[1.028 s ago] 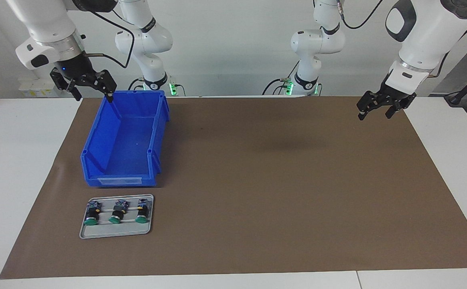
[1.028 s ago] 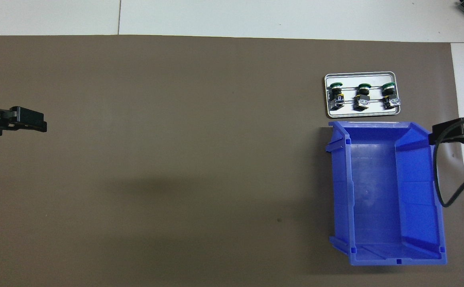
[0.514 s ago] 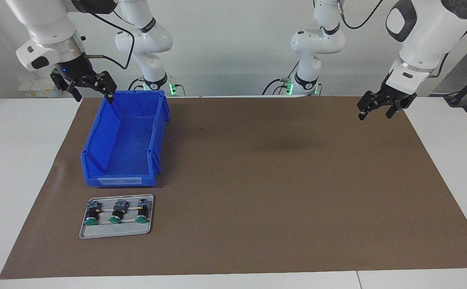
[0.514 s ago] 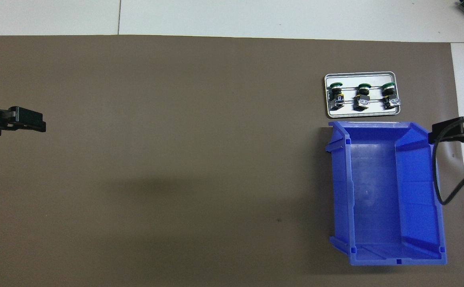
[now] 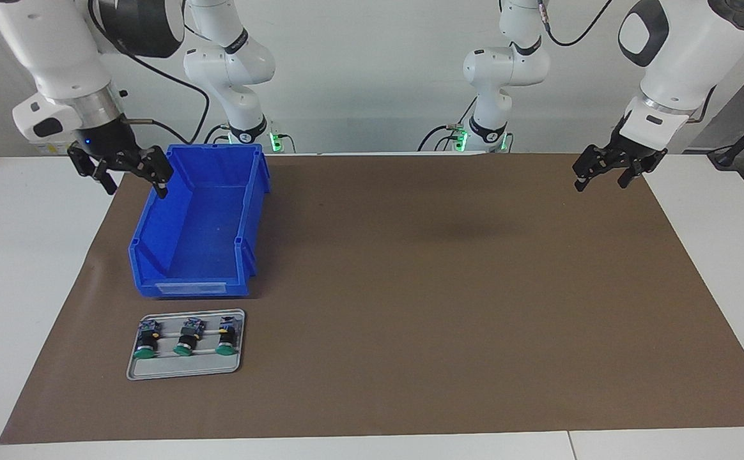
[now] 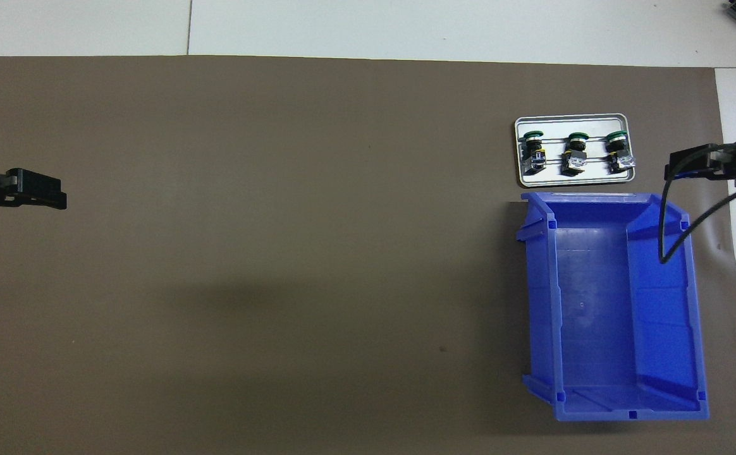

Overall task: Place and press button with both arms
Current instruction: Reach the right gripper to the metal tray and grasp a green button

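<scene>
— Overhead view first: where are the buttons (image 6: 571, 150)?
— Three lie in a row on the metal tray (image 6: 570, 182) beside the blue bin (image 5: 155, 246), caps pointing away from the robots (probably easy to grasp).
— And the grippers?
— Both have fingers apart, empty. The right gripper (image 5: 130, 172) has moved lower beside the bin; the left gripper (image 5: 608, 174) waits over the mat's (image 5: 449, 287) edge.

A mat (image 5: 449, 287) covers the tabletop (image 5: 20, 268). Toward the right arm's end, a bin (image 5: 201, 223) sits on the mat. Just beside it, farther from the robots, a tray (image 5: 183, 368) holds 3 buttons (image 5: 183, 337) in a row. The right end effector (image 5: 130, 174) hangs over the bin's outer wall; the left end effector (image 5: 610, 172) hangs over the mat's other end.
</scene>
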`<move>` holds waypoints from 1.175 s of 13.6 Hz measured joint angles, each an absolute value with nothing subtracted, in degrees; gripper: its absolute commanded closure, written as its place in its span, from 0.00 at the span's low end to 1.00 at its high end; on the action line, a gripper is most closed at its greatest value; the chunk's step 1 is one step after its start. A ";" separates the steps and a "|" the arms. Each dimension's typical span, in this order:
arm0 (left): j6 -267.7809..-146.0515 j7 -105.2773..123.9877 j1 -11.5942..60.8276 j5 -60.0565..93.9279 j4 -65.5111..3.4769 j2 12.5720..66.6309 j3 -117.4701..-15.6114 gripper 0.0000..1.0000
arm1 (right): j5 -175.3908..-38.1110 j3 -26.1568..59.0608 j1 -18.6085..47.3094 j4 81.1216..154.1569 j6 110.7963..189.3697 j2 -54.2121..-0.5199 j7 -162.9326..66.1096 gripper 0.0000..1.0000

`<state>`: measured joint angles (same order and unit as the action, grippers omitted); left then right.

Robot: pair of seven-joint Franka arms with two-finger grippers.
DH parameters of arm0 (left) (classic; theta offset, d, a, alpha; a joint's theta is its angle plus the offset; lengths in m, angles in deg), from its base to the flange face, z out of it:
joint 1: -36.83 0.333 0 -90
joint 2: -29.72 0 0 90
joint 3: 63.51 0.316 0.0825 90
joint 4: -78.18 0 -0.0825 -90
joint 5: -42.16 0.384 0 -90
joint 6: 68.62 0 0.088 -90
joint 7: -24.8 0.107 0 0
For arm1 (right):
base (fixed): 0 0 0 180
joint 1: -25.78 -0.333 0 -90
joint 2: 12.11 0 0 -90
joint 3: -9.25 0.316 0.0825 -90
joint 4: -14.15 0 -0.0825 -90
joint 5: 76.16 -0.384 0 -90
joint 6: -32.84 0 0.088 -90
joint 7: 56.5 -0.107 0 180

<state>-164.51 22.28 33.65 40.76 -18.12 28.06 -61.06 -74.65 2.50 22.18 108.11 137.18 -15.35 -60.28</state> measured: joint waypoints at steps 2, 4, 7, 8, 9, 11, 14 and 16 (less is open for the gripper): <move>-164.49 22.28 34.09 40.76 -18.12 28.05 -60.98 0.00 | -74.68 2.50 22.46 108.50 145.06 -21.11 -59.97 0.00; -164.58 22.27 34.18 40.76 -18.12 28.03 -61.05 0.00 | -75.34 2.50 22.63 108.12 152.00 -27.01 -59.11 0.00; -165.35 22.27 34.17 40.76 -18.12 28.00 -61.34 0.00 | -76.12 2.52 22.62 106.38 159.62 -34.93 -58.75 0.00; -165.60 22.27 34.16 40.76 -18.12 28.00 -61.47 0.00 | -76.29 2.55 22.59 105.97 160.62 -36.66 -58.27 0.00; -165.63 22.27 34.15 40.76 -18.12 28.00 -61.61 0.00 | -76.85 2.58 22.57 105.78 161.19 -37.85 -57.52 0.00; -165.62 22.28 34.14 40.76 -18.12 28.00 -61.74 0.00 | -78.68 2.58 22.59 105.75 162.31 -39.31 -54.76 0.00; -165.49 22.80 34.14 40.76 -18.12 28.00 -61.76 0.00 | -81.04 2.58 22.65 106.75 164.94 -41.20 -52.03 0.00; -164.92 23.12 34.14 40.76 -18.12 28.00 -61.84 0.00 | -81.44 2.58 22.65 108.27 167.96 -42.45 -51.49 0.00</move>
